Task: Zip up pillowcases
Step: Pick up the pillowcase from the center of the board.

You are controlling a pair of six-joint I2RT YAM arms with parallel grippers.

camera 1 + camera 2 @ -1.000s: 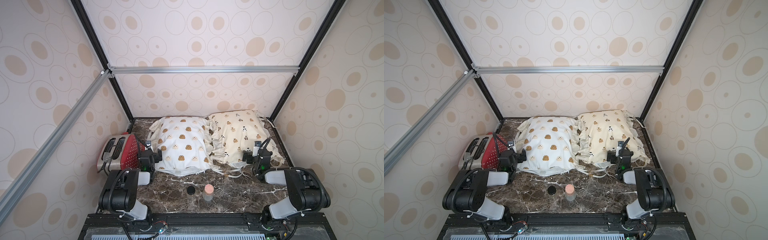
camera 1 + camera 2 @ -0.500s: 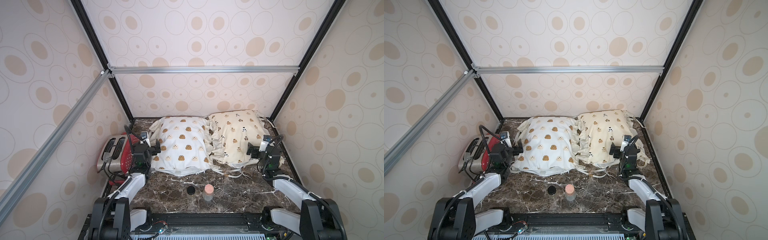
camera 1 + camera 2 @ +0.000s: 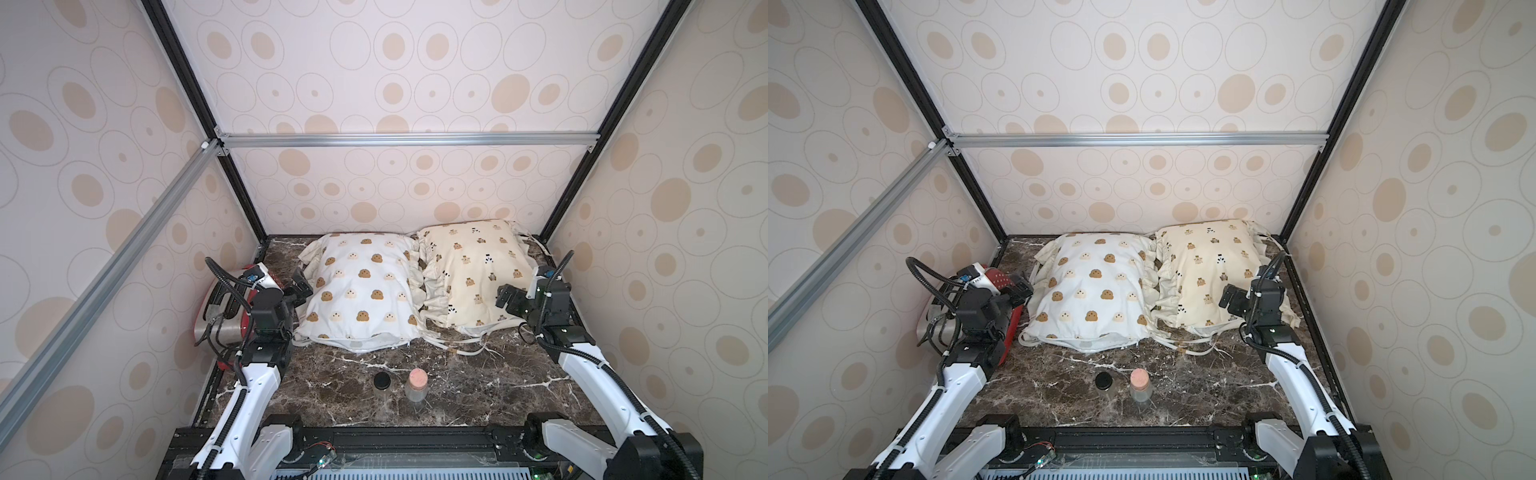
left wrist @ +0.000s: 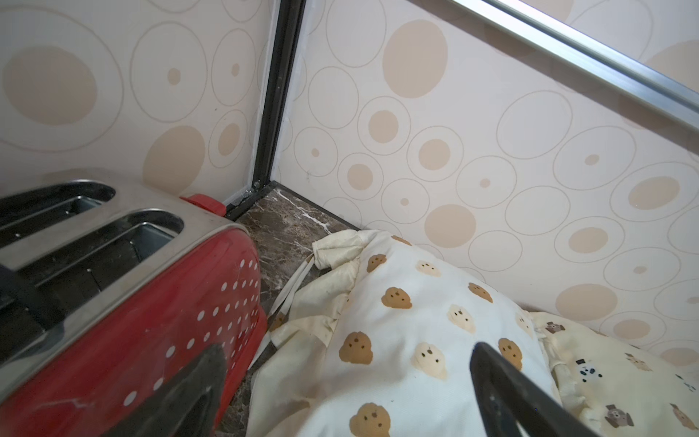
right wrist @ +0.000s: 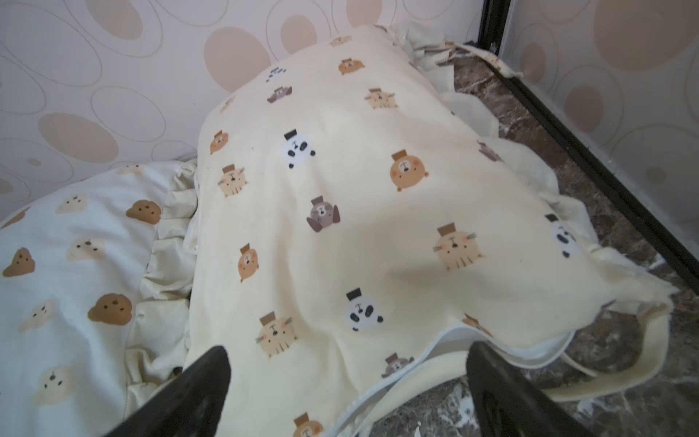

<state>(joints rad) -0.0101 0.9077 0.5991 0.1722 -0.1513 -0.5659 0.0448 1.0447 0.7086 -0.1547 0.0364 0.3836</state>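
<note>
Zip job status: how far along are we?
Done: nothing visibly; the near edges of the white pillowcase and cream pillowcase both look gaping, unzipped. In hand: nothing; left gripper is open beside the white one, right gripper open over the cream one's near edge. Left: both zips.

Bright, even, diffuse light, soft shadow under the white pillowcase's (image 3: 365,291) front edge, mild sheen on the marble tabletop (image 3: 478,382), wide-angle stretching toward the edges in both top views, toaster's (image 4: 151,310) near side blurred, pale glare on its steel top.
</note>
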